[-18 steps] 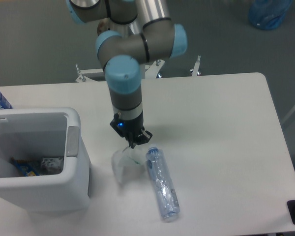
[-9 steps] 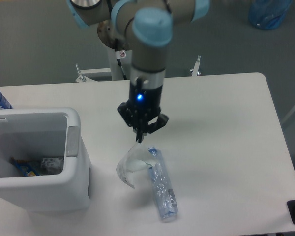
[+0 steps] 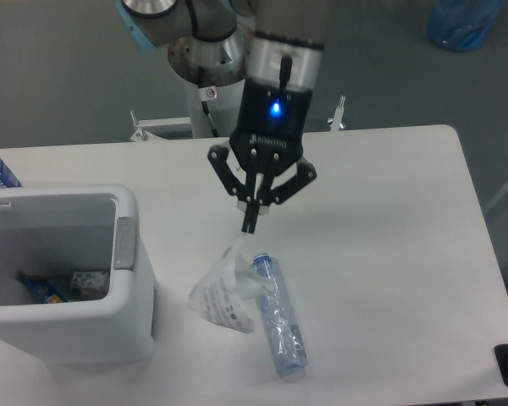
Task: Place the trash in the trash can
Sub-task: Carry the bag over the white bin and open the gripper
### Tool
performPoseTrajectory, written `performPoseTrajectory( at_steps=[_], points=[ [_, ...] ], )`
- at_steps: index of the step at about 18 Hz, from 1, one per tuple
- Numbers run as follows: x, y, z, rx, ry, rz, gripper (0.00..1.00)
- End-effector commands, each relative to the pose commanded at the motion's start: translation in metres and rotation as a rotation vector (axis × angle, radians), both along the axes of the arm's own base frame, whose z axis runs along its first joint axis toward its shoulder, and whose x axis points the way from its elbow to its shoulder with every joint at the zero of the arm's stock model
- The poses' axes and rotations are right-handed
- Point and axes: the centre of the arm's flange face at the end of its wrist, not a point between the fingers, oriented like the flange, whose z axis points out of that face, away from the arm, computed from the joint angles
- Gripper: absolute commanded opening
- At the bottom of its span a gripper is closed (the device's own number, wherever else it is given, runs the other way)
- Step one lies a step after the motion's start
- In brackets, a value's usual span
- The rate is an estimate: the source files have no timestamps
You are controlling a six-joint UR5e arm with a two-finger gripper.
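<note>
End effector [image 3: 250,225] pinches wrapper [image 3: 223,292] beside bottle [image 3: 278,315].

One fixed camera, high and in front of me, looking down.

It faces my arm's base across the white table [image 3: 389,211], close enough that the tabletop fills most of the view, with my gripper [image 3: 251,222] near centre and grey floor [image 3: 59,76] beyond.

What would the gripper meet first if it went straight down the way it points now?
Probably the wrapper hanging pinched from the gripper, then the table; the bottle lies close beside, though depth is unclear.
</note>
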Motion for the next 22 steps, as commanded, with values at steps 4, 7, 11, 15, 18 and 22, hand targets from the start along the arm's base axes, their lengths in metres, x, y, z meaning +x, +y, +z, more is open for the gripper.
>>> performPoseTrajectory(
  at_steps=[4,7,11,15,18,22],
  points=[
    [0.033,0.018,0.007,0.018,-0.047,-0.021,0.0],
    [0.058,0.031,0.002,0.015,-0.062,-0.076,0.0],
    [0.093,0.046,-0.021,-0.014,-0.084,-0.148,0.0],
    [0.124,0.055,-0.034,-0.033,-0.099,-0.202,0.0],
    [0.139,0.057,-0.038,-0.04,-0.104,-0.227,0.0],
    [0.155,0.061,-0.054,-0.062,-0.105,-0.273,0.0]
  ],
)
